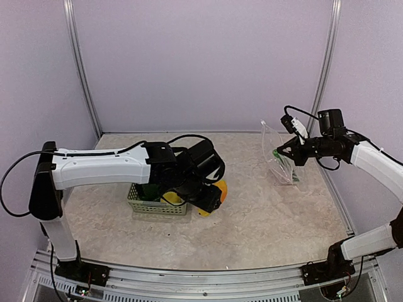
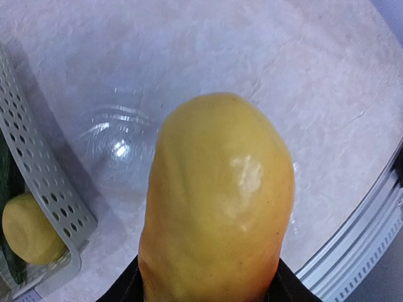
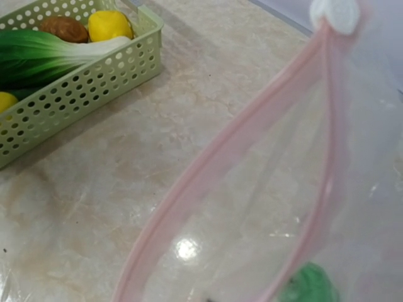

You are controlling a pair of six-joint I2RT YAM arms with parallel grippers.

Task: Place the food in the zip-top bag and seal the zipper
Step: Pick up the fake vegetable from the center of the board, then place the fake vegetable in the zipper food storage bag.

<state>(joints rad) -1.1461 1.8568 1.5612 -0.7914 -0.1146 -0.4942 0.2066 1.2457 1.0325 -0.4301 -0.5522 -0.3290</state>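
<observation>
My left gripper (image 1: 211,192) is shut on a large yellow-orange toy fruit (image 2: 217,201), held just right of the basket, above the table. Only the dark fingers (image 2: 123,290) show at its base. My right gripper (image 1: 288,151) holds the clear zip-top bag (image 1: 271,141) upright at the far right. The bag's mouth stands open; its pinkish zipper strip (image 3: 214,163) ends at a white slider (image 3: 337,14). A green piece (image 3: 308,286) lies inside the bag. My right fingers do not show in the right wrist view.
The pale green slatted basket (image 1: 151,206) sits under my left arm. It also shows in the right wrist view (image 3: 94,82), holding a leafy green piece (image 3: 44,53), a brown piece (image 3: 63,28) and a lemon (image 3: 110,25). The table's metal rail (image 2: 352,245) is near.
</observation>
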